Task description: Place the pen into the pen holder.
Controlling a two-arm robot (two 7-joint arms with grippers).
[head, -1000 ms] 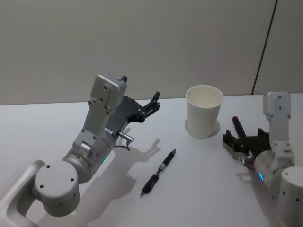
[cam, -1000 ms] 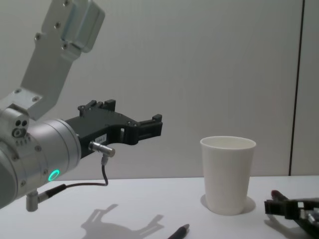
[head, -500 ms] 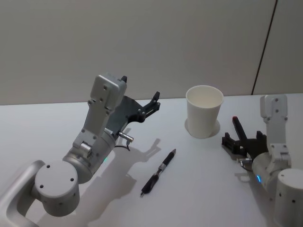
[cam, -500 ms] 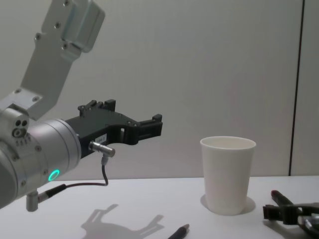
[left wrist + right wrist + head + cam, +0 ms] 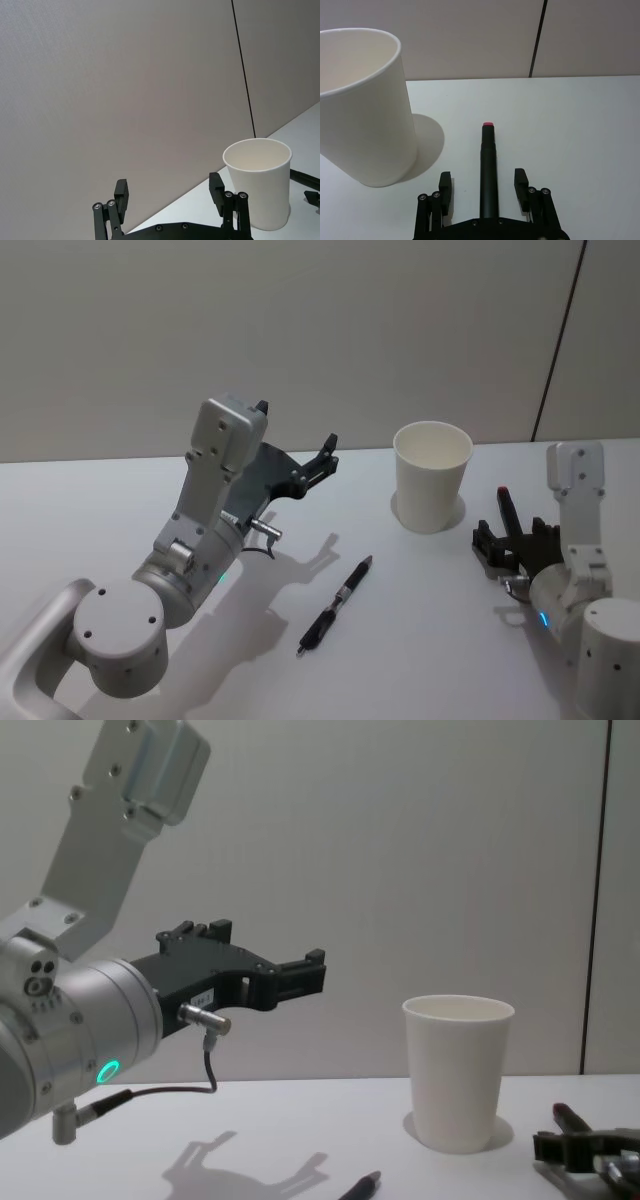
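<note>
The black pen lies flat on the white surface, slanted, with one end toward the pen holder and the other toward the robot. Nothing touches it. In the chest view its far end shows at the bottom edge, left of the cup. The pen holder stands upright farther back and to the right, well apart from this pen; what shows of its inside is bare white wall.

A second pen, black with a red end, lies between the jaws of the right gripper, its red end pointing away from the wrist and just beside the cup. The jaws are spread, and the right wrist view shows a gap on each side of the barrel, so they are not pinching it. This gripper sits low at the surface, right of the cup; from the chest it shows at the lower right corner.

The left gripper hangs raised above the surface, left of the cup and behind the lying pen, pointing toward the cup. Its jaws are spread with nothing between them; the chest view shows it level, well above the surface.
</note>
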